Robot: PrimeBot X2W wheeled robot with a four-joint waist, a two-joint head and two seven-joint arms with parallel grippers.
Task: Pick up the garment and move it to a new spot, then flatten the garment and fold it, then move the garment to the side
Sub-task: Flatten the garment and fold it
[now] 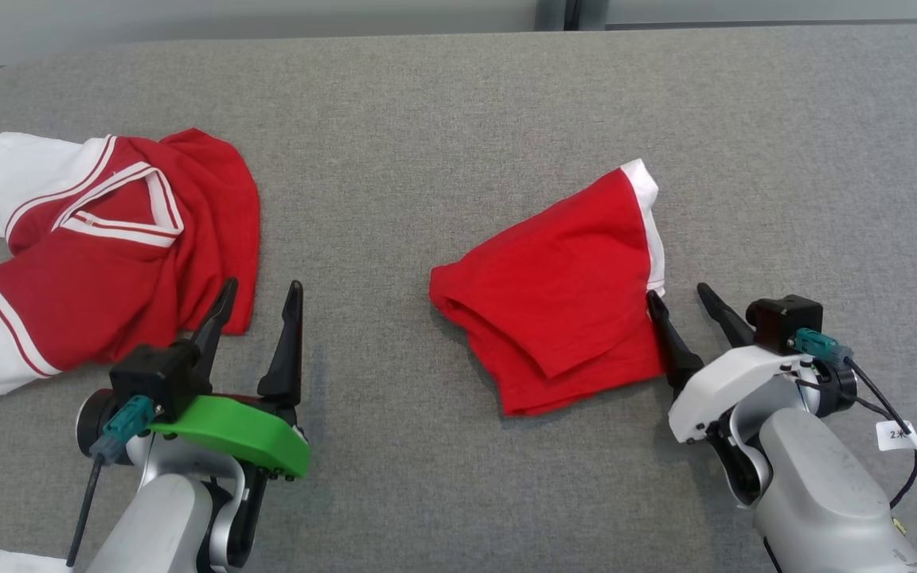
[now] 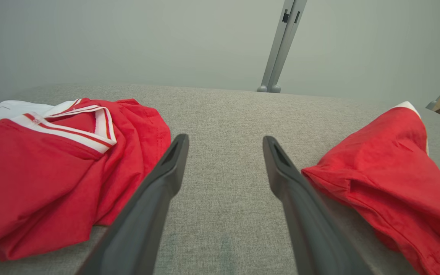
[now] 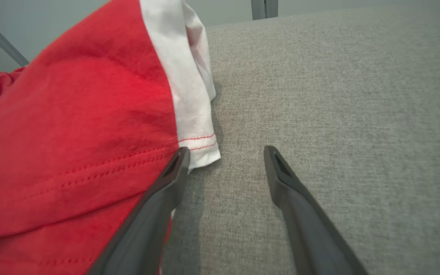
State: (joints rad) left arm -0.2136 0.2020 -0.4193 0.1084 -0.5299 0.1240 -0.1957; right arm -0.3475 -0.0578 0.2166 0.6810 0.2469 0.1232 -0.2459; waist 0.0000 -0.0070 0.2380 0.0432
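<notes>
Right end effector (image 1: 678,292), fingers apart, has its left finger at the edge of the shorts (image 1: 562,286), which lie crumpled just to its left on the worktop (image 1: 458,119). Best, I judge, to slip that finger under the white hem and pinch every layer. Left end effector (image 1: 261,284), also apart, sits beside the jersey (image 1: 108,263). The folds hide how many layers the shorts have.

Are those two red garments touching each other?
Apart. The head view shows a broad stretch of bare grey table between the striped jersey and the red shorts.
</notes>
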